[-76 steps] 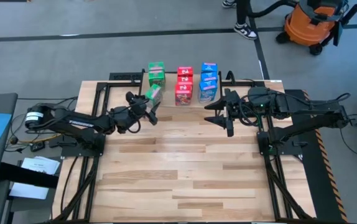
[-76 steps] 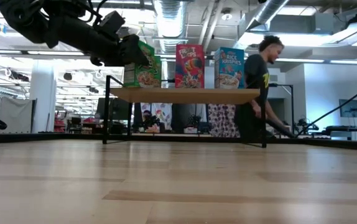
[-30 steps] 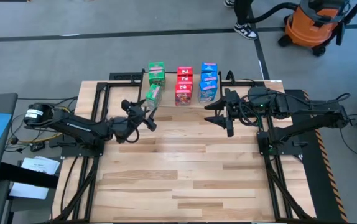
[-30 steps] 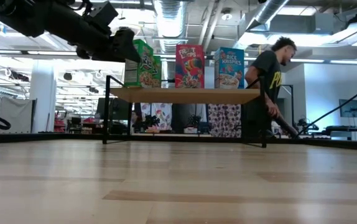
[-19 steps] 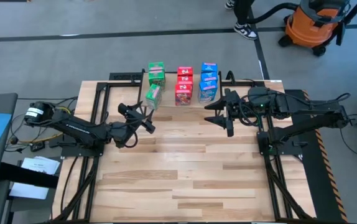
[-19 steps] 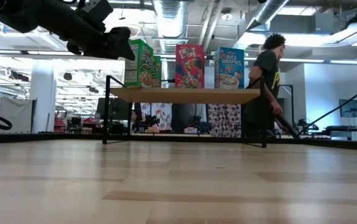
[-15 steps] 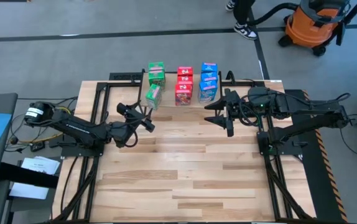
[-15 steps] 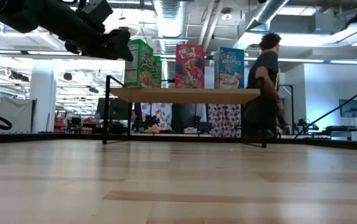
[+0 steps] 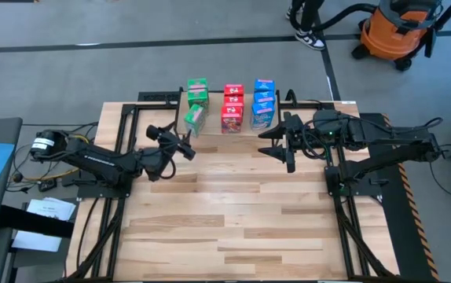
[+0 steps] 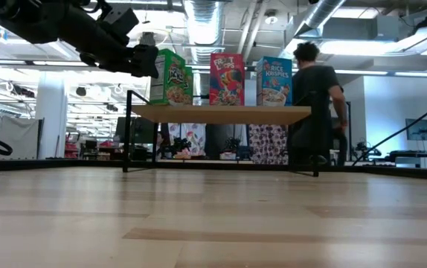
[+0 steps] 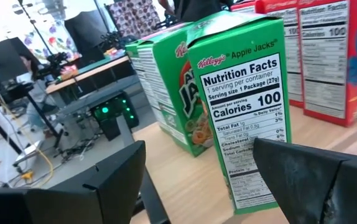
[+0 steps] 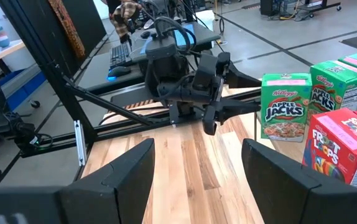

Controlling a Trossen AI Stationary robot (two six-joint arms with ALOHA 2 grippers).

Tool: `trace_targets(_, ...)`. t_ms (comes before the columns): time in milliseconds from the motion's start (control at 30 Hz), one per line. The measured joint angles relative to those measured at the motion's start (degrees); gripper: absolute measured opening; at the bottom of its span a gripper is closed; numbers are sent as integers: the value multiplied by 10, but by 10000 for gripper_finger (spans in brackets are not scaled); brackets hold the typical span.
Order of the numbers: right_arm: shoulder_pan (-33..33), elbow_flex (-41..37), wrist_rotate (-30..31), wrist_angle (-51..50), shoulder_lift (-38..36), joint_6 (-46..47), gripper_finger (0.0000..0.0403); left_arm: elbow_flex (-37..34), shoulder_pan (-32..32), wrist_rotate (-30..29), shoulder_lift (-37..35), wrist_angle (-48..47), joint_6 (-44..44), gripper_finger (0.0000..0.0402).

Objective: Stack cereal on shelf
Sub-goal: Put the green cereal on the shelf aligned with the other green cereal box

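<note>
The cereal boxes stand upright on the shelf (image 10: 221,113) in three rows running front to back: three green (image 9: 197,93), three red (image 9: 232,106) and three blue (image 9: 263,102). The front green box (image 9: 193,118) (image 11: 247,124) rests on its bottom near the shelf's left front corner. My left gripper (image 9: 180,141) (image 11: 197,149) is open and level, just left of and in front of that box, apart from it. My right gripper (image 9: 266,143) (image 12: 197,149) hangs open above the table in front of the blue row, holding nothing.
The shelf stands at the table's far edge. The slatted wooden tabletop (image 9: 233,212) stretches toward the near edge. Beyond the table, a person (image 10: 314,112) moves on the floor, and an orange vacuum (image 9: 394,27) stands at the far right.
My left gripper, still open, has backed a little away from the front green box toward the table's left edge and turned at the wrist. The box stands still on the shelf. The person behind the table has shifted.
</note>
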Motion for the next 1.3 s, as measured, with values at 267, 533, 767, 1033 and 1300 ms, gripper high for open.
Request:
trace_targets(267,0,0,0,0,0,0,266,0,12,-16,0,10,42,289)
trace_targets(533,0,0,0,0,0,0,266,0,43,-9,0,39,69,289)
trace_targets(767,0,0,0,0,0,0,266,0,77,25,0,40,66,289)
trace_targets(1033,0,0,0,0,0,0,266,0,99,33,0,40,66,289)
trace_targets(1300,0,0,0,0,0,0,266,0,129,77,0,40,40,289)
